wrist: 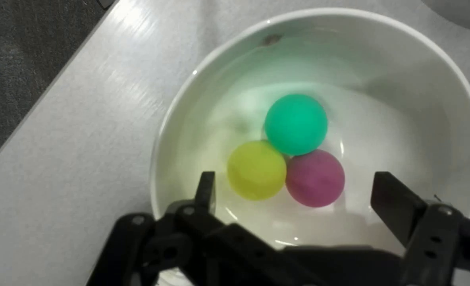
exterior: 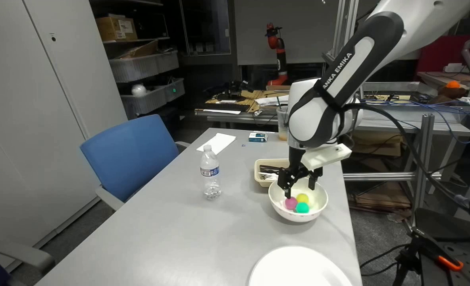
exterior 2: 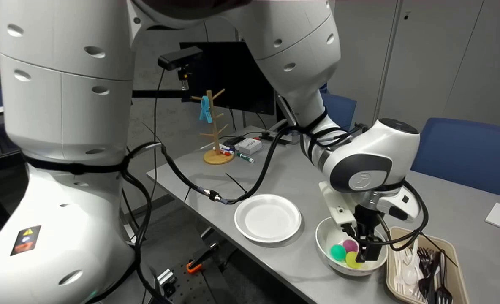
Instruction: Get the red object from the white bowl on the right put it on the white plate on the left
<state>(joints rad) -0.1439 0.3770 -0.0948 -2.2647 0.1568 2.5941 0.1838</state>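
The red object is a magenta ball [exterior: 291,203] in the white bowl [exterior: 319,204], touching a green ball [wrist: 296,124] and a yellow ball [wrist: 256,170]. The magenta ball also shows in an exterior view [exterior 2: 350,245] and in the wrist view [wrist: 315,178]. My gripper [exterior: 299,189] points down at the bowl with its fingers wide apart and nothing held. In the wrist view, the gripper [wrist: 294,174] has the yellow and magenta balls between the lines of its fingers, apart from both. The flat white plate [exterior 2: 267,219] lies on the table, and part of it shows in an exterior view [exterior: 298,268].
A beige tray [exterior 2: 456,270] of plastic cutlery stands close beside the bowl. A water bottle [exterior: 210,172] stands upright on the table. A wooden stand [exterior 2: 217,157], markers and a small white box [exterior 2: 249,146] are farther along. The table edge [exterior 2: 250,267] runs near the plate and bowl.
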